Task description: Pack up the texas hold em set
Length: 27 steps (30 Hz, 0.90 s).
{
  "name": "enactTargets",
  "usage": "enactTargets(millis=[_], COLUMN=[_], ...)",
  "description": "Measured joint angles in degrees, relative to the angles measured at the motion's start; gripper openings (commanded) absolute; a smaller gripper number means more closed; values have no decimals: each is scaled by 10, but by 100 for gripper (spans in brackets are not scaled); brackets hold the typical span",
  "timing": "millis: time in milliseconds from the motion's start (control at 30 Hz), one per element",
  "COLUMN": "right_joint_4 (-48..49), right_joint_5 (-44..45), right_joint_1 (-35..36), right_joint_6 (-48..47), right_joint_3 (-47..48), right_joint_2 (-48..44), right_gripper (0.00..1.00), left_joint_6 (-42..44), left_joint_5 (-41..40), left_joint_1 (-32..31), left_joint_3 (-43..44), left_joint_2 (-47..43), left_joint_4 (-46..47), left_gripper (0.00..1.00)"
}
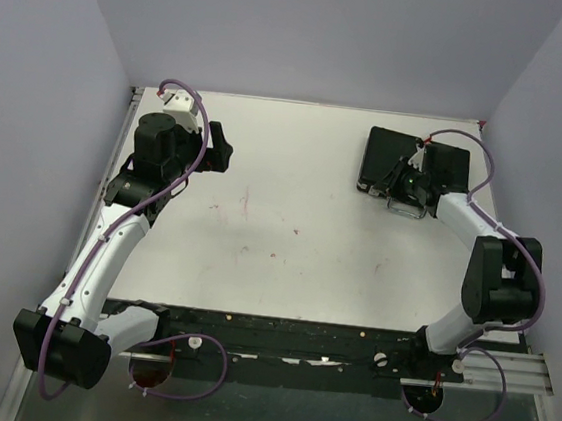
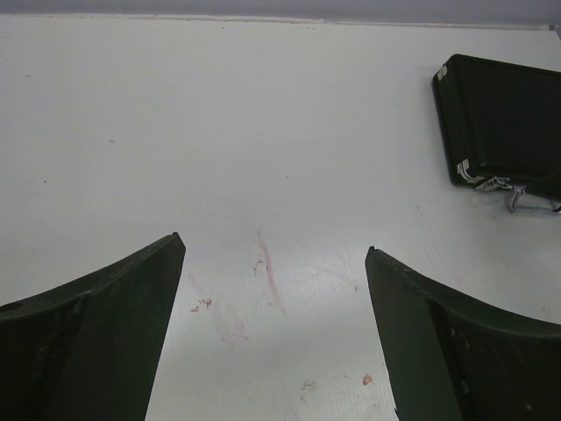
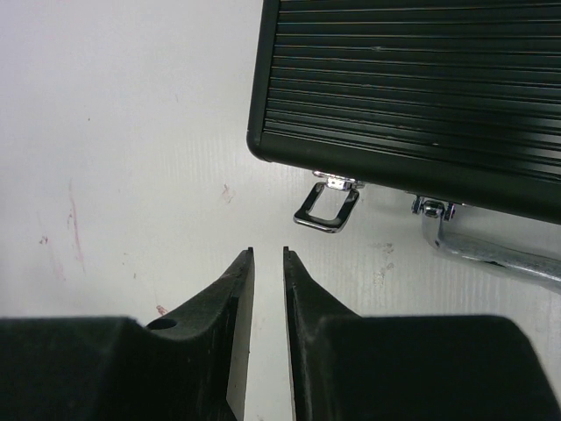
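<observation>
Right jaws near-touching, left jaws spread — briefcase [image 3: 412, 79], handle [image 3: 491, 252] cropped

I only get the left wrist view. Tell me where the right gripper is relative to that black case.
Observer: The right gripper sits just short of the briefcase, aimed at a silver latch on its near edge.
Operator: Report its fingers.
Observer: Nearly closed, with only a thin gap and nothing between them.
Operator: Describe that latch.
Observer: Its loop sticks out from the case edge over the table; the chrome handle lies to its right in the right wrist view.
</observation>
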Motion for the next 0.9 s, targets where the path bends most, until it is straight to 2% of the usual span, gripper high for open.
enactTargets(millis=[900], right_joint_4=[20], right_joint_5=[5], right_joint_1=[2], right_joint_6=[-5], right_joint_3=[19], right_joint_2=[49], right_gripper=[25], left_joint_6=[0], left_joint_5=[0], left_joint_1=[0], left_joint_3=[0], left_joint_2=[0], left_joint_4=[0], left_gripper=[99])
